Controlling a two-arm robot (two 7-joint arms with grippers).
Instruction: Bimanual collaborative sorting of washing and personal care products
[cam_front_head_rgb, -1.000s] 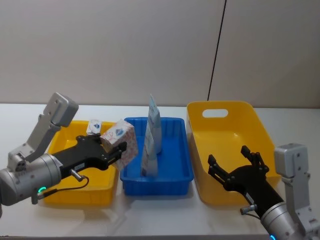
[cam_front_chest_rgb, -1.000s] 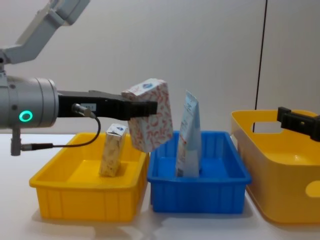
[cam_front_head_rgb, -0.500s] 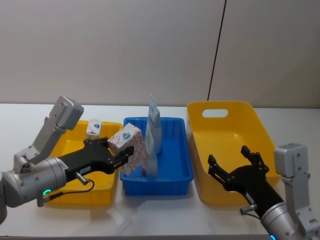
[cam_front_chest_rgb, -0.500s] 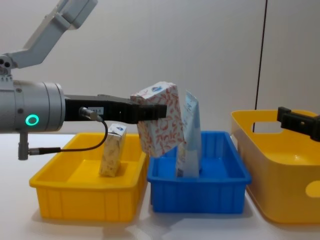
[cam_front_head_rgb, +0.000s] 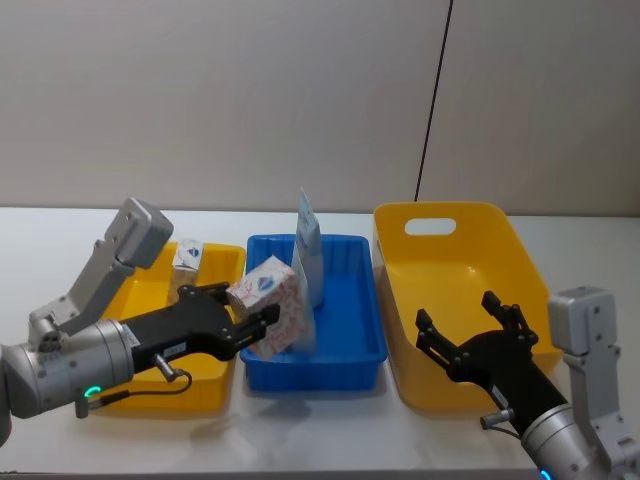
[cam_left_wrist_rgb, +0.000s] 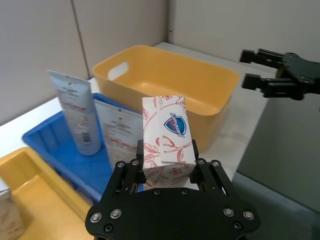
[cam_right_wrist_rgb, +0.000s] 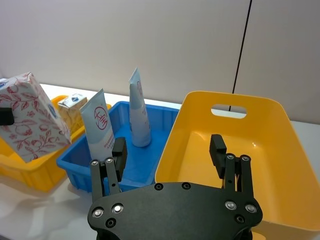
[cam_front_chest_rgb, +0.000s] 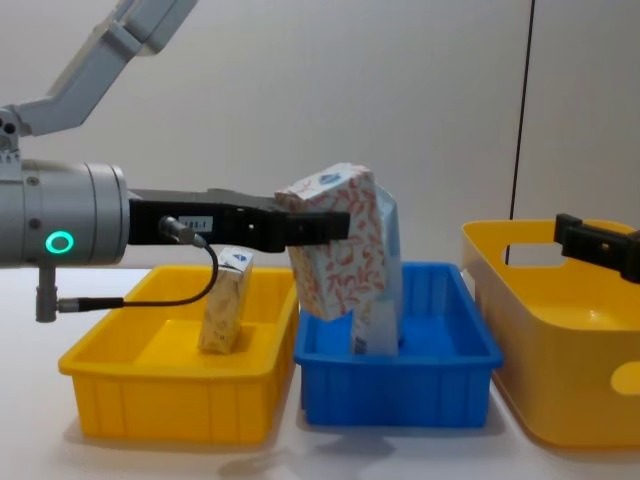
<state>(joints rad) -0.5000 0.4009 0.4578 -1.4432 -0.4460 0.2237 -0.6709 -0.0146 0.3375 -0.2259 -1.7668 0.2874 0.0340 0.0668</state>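
Right tool: the right tool is closest in, fingers spread wide and holding nothing, hovering over the near wall of the large yellow bin on the right.
Left tool: the left tool reaches in level from the left, clamped on both sides of the white carton.
Carton: it's tilted, blue mark on top, hanging over the near-left part of the blue bin, with its lower end down near the rim.
Pouch: the flat pale-blue pouch stands in the blue bin right behind the carton; whether they touch, I cannot tell.
Tube: the pale-blue upright tube stands farther back in the same bin, just beyond the pouch.
Packet: the small beige-yellow packet stands in the far part of the small yellow bin on the left, well clear of the tool.
Counter: the white counter carries the three bins side by side, with the blue one between the yellow ones.
Room: behind is a plain pale wall with a thin dark vertical line above the large bin.
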